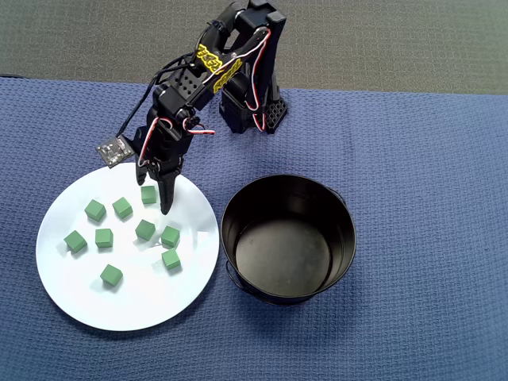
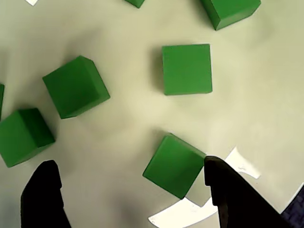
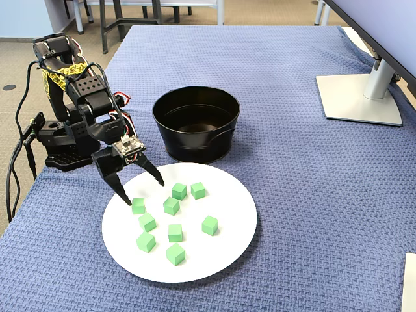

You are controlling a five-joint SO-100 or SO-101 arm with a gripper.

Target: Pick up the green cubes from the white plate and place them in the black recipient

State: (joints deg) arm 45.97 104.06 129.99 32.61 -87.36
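Gripper (image 3: 141, 190) spread open above plate (image 3: 221, 257) edge, nearest cube (image 3: 138, 205) between fingertips. Nine cubes on plate; pot (image 3: 196, 123) empty.

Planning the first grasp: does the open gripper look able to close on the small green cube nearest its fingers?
Probably yes. The gripper is open above the white plate, and the nearest green cube lies between its fingers, with nothing blocking it.

Blue cloth (image 3: 312, 195), monitor stand (image 3: 361, 97)
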